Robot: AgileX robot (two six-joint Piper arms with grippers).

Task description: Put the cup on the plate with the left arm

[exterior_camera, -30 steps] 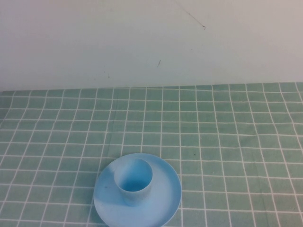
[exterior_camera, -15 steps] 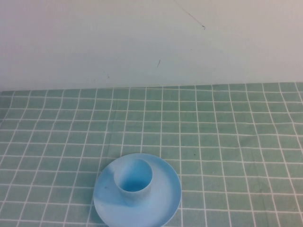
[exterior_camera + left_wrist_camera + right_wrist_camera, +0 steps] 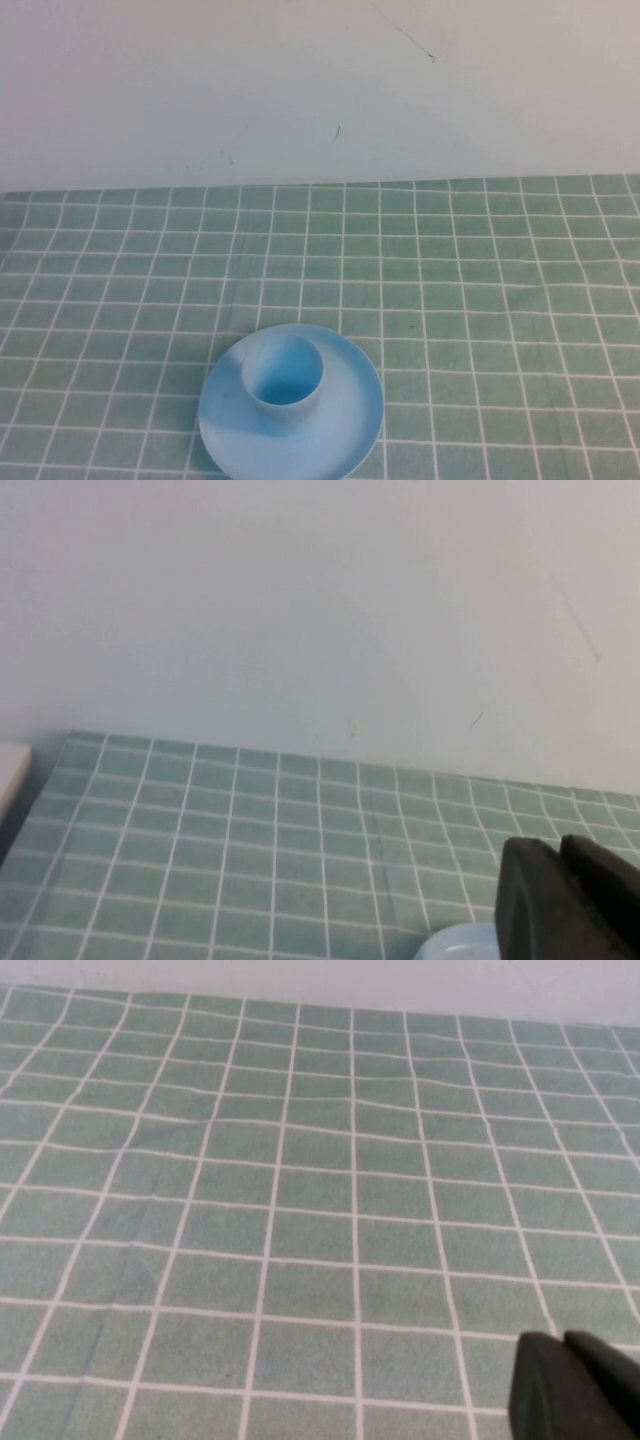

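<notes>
From the high view, the cup (image 3: 282,376) is standing upright on the plate (image 3: 345,405), neither arm showing. The left wrist view is catching the left gripper (image 3: 565,900) beside the plate's rim, fingers pressed together, empty. The right wrist view is showing the right gripper (image 3: 570,1388) over bare checked cloth (image 3: 300,1210), likewise closed, empty.

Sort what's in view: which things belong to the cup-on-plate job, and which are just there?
Job:
cup, upright on the plate
plate, near table edge
left gripper, drawn back, only in its wrist view
Not part of it:
right gripper, only in its wrist view, over bare cloth
green checked tablecloth
white wall
white object at the cloth's edge
</notes>
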